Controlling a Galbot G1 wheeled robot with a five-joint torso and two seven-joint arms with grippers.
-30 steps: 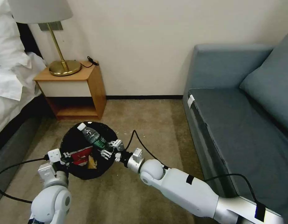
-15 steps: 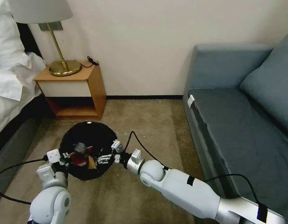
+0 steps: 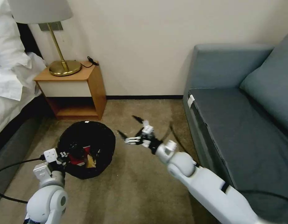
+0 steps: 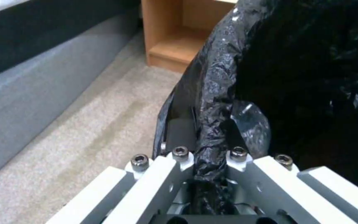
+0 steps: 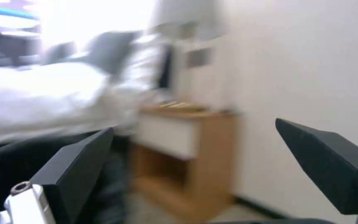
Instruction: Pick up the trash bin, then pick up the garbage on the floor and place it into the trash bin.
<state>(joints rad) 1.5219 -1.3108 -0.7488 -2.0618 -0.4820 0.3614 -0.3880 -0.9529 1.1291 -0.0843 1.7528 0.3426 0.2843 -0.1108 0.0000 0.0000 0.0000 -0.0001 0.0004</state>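
The round trash bin with its crinkly black bag (image 3: pixel 86 149) sits on the carpet near the wooden nightstand (image 3: pixel 76 90). The left hand (image 4: pixel 209 174) pinches its bag-covered rim. Red and brown garbage (image 3: pixel 83 159) lies inside; no writing is readable. The right hand (image 3: pixel 129 134) hangs spread wide beside the bin, holding nothing

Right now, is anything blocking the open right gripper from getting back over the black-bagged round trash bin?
Nothing visible. The right gripper hangs open above bare carpet beside the trash bin, whose near rim the left gripper clamps.
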